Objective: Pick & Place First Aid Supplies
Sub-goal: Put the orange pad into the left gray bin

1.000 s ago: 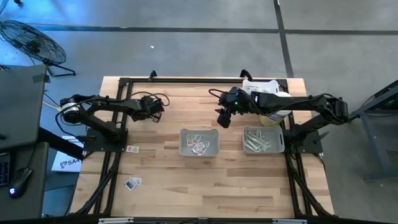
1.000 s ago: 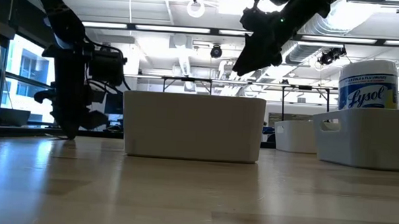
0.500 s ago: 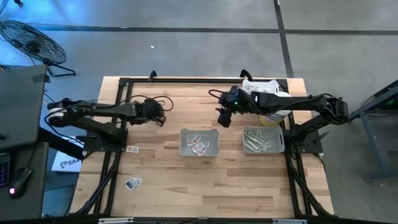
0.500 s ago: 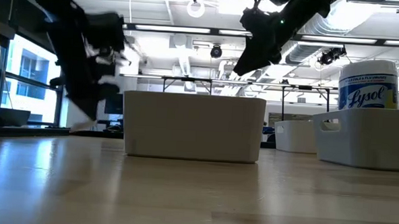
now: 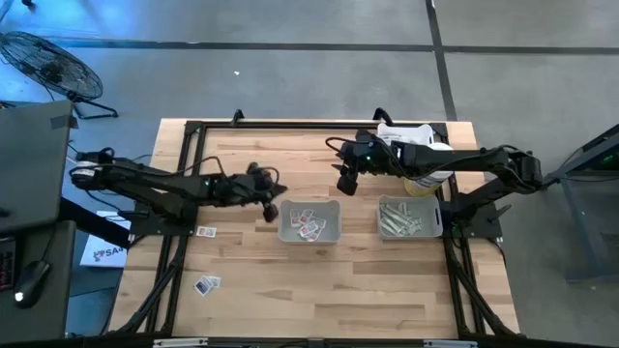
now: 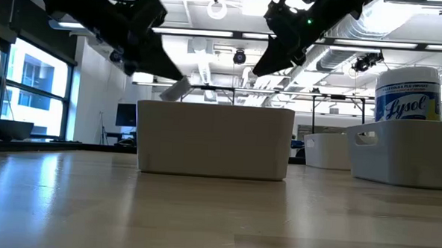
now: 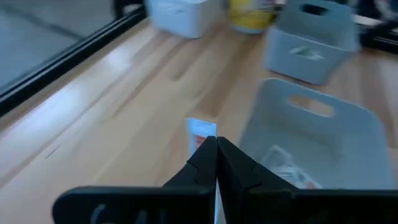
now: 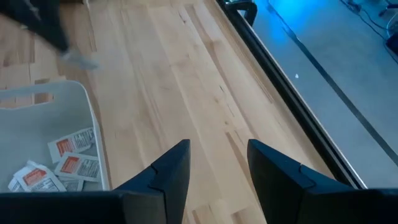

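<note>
Fingers of the left hand (image 7: 216, 163) are pressed together on a small white packet with red print (image 7: 201, 132), which sticks out past the fingertips. Seen from above, this left hand (image 5: 270, 206) hangs over bare wood just beside the 9 o'clock rim of the middle grey tray (image 5: 286, 232). In the low view the packet (image 6: 175, 89) sits above the level of the tray's rim (image 6: 216, 106) and tilts.

Inside the middle tray lie several squarish white packets with red marks (image 5: 309, 223); the right wrist view shows them gathered in one part of the tray floor (image 8: 59, 165), with the rest of the floor bare.

The right hand (image 5: 345, 183) hovers at about 1 o'clock from the middle tray, its two fingers (image 8: 171, 168) partly open with nothing between them and only tabletop (image 8: 180, 87) below. The second tray (image 5: 434, 230), at 3 o'clock from the first, holds pale green-grey strips (image 5: 398, 218). A white bottle (image 5: 428, 182) stands just behind it at 12 o'clock.

Three more packets lie on the tabletop toward 8 o'clock from the middle tray, one near the left arm's base (image 5: 205, 231) and two nearer the front edge (image 5: 206, 284). Wood between the two trays and all along the front edge is open; a black frame (image 5: 290, 125) borders the far edge.
</note>
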You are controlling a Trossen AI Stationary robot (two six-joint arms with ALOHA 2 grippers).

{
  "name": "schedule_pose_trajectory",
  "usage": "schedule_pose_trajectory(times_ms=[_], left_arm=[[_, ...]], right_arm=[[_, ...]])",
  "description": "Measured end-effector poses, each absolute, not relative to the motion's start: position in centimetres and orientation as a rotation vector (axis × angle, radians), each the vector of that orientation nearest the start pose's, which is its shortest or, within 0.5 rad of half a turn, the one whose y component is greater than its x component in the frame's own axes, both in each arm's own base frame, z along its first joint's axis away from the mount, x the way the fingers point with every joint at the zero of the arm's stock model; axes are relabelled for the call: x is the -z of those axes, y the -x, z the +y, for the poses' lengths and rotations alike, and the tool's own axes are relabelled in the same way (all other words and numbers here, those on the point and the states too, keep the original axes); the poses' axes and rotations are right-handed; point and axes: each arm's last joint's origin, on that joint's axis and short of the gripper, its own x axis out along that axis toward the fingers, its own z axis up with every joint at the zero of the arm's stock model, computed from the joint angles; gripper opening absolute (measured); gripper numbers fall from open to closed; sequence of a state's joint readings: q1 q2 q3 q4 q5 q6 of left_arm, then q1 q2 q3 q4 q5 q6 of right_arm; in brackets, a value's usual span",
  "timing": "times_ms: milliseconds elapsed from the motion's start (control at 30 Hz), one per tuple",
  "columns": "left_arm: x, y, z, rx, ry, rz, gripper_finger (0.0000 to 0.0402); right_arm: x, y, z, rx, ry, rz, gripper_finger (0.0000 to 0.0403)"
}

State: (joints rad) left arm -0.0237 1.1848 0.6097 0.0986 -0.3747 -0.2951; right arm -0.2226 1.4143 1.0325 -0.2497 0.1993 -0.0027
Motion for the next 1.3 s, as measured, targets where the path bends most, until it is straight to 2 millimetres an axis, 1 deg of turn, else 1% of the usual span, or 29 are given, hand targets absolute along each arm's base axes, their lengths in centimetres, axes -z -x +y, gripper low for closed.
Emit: schedule_pose_trajectory(times_ms=[100,233,433,533,600,700,833,933,1000,1067,1200,1300], left_arm=[[-21.5,-25.5,-0.7,-0.322,0.144,0.403,0.0],[-20.2,-27.2,-1.7,-0.199,0.113,0.414,0.0],[-19.5,-30.9,-3.3,-0.115,-0.003,0.571,0.0],[-18.7,-32.3,-3.5,-0.122,-0.025,0.7,0.0001],[-18.6,-33.1,-3.5,-0.13,-0.03,0.746,0.0005],[-18.5,-33.9,-3.6,-0.142,-0.037,0.775,0.0023],[-19.6,-34.7,-3.7,-0.141,-0.038,0.731,0.0072],[-20.8,-34.4,-3.6,-0.169,-0.077,0.783,0.0105],[-22.5,-33.8,-3.9,-0.173,-0.086,0.801,0.0118],[-24.1,-32.7,-4.4,-0.176,-0.089,0.822,0.0121],[-26.4,-29.1,-6.1,-0.155,-0.079,0.882,0.0118],[-27.5,-25.9,-7.2,-0.154,-0.037,0.939,0.0115]], right_arm=[[-27.2,-29.7,-7.3,0.405,0.001,0.64,0.0153],[-27.2,-29.7,-7.3,0.399,0.004,0.642,0.0154],[-27.2,-29.6,-7.3,0.394,0.021,0.646,0.0154],[-27.2,-29.6,-7.3,0.392,0.018,0.65,0.0153],[-27.1,-29.6,-7.2,0.381,0.014,0.657,0.0154],[-27.0,-29.6,-7.1,0.376,-0.005,0.665,0.0154],[-26.9,-29.4,-7.1,0.372,-0.017,0.689,0.0153],[-26.8,-29.3,-7.0,0.378,-0.034,0.701,0.0154],[-26.7,-29.2,-7.0,0.379,-0.042,0.712,0.0153],[-26.6,-29.2,-6.8,0.376,-0.039,0.721,0.0154],[-26.6,-29.4,-6.3,0.362,-0.03,0.714,0.0154],[-26.7,-29.5,-5.9,0.348,-0.024,0.709,0.0154]])
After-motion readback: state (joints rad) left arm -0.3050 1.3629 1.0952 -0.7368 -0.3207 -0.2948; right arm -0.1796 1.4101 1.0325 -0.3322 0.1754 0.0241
